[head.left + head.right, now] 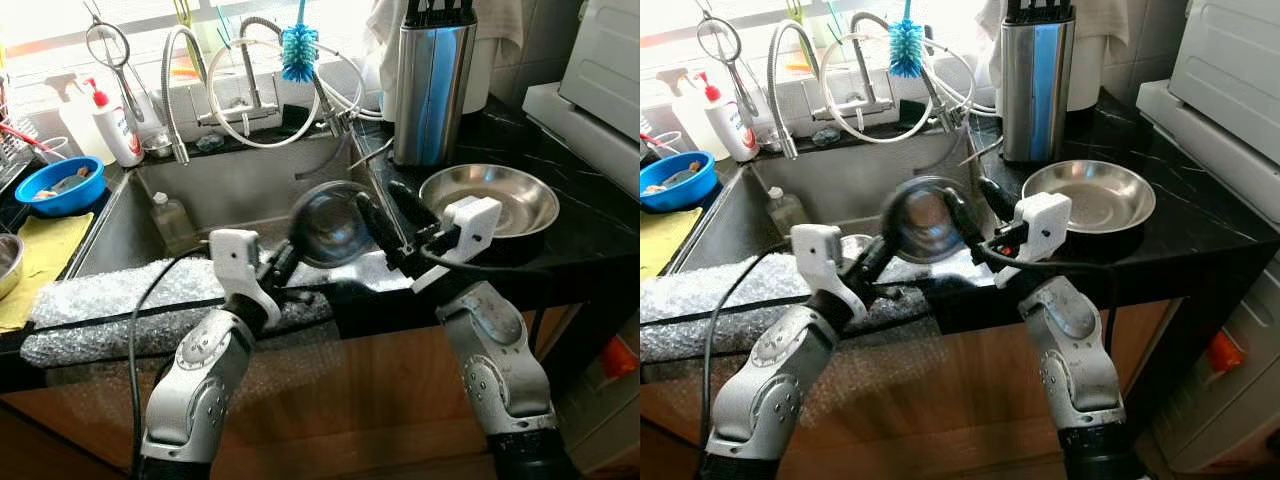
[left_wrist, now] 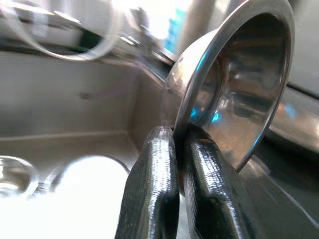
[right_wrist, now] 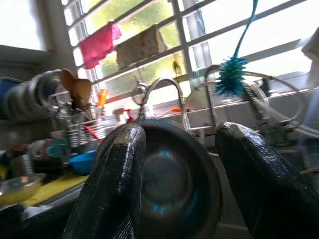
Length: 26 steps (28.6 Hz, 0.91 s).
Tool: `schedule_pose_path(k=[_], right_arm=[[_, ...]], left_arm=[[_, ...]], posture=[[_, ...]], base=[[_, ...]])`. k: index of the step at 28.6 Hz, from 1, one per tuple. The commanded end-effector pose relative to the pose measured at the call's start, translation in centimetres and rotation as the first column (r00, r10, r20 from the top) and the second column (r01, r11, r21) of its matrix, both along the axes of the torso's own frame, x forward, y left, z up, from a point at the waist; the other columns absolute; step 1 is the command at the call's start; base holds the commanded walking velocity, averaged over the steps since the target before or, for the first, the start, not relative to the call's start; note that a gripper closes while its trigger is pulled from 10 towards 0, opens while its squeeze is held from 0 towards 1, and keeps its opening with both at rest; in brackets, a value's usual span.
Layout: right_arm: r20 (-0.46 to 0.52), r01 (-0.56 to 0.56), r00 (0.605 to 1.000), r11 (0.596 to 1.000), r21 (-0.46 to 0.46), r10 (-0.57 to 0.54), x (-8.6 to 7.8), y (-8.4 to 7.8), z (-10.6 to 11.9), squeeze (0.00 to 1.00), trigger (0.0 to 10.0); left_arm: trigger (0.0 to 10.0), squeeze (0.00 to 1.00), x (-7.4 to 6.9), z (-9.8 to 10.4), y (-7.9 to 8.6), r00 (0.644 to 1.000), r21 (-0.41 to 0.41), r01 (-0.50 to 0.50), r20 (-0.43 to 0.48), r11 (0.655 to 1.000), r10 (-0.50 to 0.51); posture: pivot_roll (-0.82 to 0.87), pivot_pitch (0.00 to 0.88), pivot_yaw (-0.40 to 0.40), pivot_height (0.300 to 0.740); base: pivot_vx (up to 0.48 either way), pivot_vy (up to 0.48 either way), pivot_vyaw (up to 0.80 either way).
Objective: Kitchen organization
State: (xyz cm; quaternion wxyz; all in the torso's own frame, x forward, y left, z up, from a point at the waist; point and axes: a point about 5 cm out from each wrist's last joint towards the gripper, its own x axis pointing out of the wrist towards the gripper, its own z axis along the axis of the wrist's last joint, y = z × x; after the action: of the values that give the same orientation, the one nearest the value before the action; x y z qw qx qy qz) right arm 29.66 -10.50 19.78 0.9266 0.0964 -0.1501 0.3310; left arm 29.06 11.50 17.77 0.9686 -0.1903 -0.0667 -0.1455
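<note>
Black stone forms the desk (image 1: 590, 235) beside a steel sink (image 1: 215, 200), with a window and taps behind. A small steel bowl (image 1: 330, 225) is held up on edge over the sink's right end, its rim pinched between the closed fingers of the left hand (image 1: 283, 262), as is seen plainly in the left wrist view, where the two black fingers (image 2: 154, 189) are pressed together on the rim. The right hand (image 1: 388, 222) is set just beside the bowl on its right, its fingers spread apart, and in the right wrist view the bowl is framed between them without contact being shown. The bowl's open face is turned towards the robot and a little rightward, so the right hand is the nearer free one for a handover. A larger steel dish (image 1: 490, 198) lies flat on the desk, to the right of both hands, just in front of a knife block (image 1: 433, 85). It is judged that the coming move turns on this: the bowl must be carried rightward from the sink edge to the dish, probably to be nested there.
</note>
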Motion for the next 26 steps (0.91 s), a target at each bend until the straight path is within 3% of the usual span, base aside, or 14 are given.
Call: schedule_pose_path(k=[1, 3, 5, 9, 15, 17, 26], right_arm=[[-0.001, -0.091, 0.996, 0.996, 0.014, 0.091, -0.8, 1.1, 0.4, 0.0, 10.0], [-0.004, -0.103, 0.995, 0.995, 0.012, 0.104, -0.9, 1.2, 0.3, 0.0, 10.0], [-0.015, -0.145, 0.989, 0.989, 0.001, 0.145, -1.4, 1.7, 0.0, 0.0, 10.0], [-0.026, -0.114, 0.993, 0.993, 0.009, 0.114, -1.3, 1.6, 0.0, 0.0, 10.0], [-0.018, 0.012, 1.0, 0.999, -0.038, -0.012, -0.6, 0.7, -0.2, 0.0, 10.0], [0.008, 0.094, 0.996, 0.99, -0.109, -0.093, -0.2, 0.1, -0.6, 0.0, 10.0], [0.034, 0.284, 0.959, 0.946, -0.157, -0.282, -0.9, -1.8, -2.3, 0.0, 10.0]], left_arm=[[10.0, 0.0, 0.5, 0.8, 1.6, 0.991, -0.031, -0.128, 0.031, 0.991, 0.129], [10.0, 0.0, 0.6, 0.9, 1.7, 0.989, -0.042, -0.144, 0.033, 0.989, 0.146], [10.0, 0.0, 0.8, 1.3, 2.6, 0.97, -0.074, -0.236, 0.049, 0.969, 0.239], [10.0, 0.0, 1.0, 1.5, 3.7, 0.939, -0.061, -0.335, 0.062, 0.94, 0.338], [10.0, 0.0, 1.3, 1.4, 4.3, 0.924, -0.021, -0.373, 0.078, 0.928, 0.373], [10.0, 0.0, 1.4, 1.2, 4.8, 0.915, 0.032, -0.397, 0.095, 0.917, 0.392], [10.0, 0.0, 1.2, 0.6, 7.2, 0.885, 0.071, -0.461, 0.106, 0.885, 0.453]], posture=[[-0.09, 0.0, 0.133, 0.74], [-0.09, 0.0, 0.133, 0.74], [-0.09, 0.0, 0.133, 0.74], [-0.09, 0.0, 0.135, 0.74], [-0.09, 0.0, 0.137, 0.74], [-0.09, 0.0, 0.139, 0.74], [-0.1, 0.0, 0.146, 0.74]], base=[[0.0, 0.0, 0.0], [0.0, 0.0, 0.0], [0.0, 0.0, 0.0], [0.0, 0.0, 0.0], [0.0, 0.0, 0.0], [0.0, 0.0, 0.0], [0.0, 0.0, 0.0]])
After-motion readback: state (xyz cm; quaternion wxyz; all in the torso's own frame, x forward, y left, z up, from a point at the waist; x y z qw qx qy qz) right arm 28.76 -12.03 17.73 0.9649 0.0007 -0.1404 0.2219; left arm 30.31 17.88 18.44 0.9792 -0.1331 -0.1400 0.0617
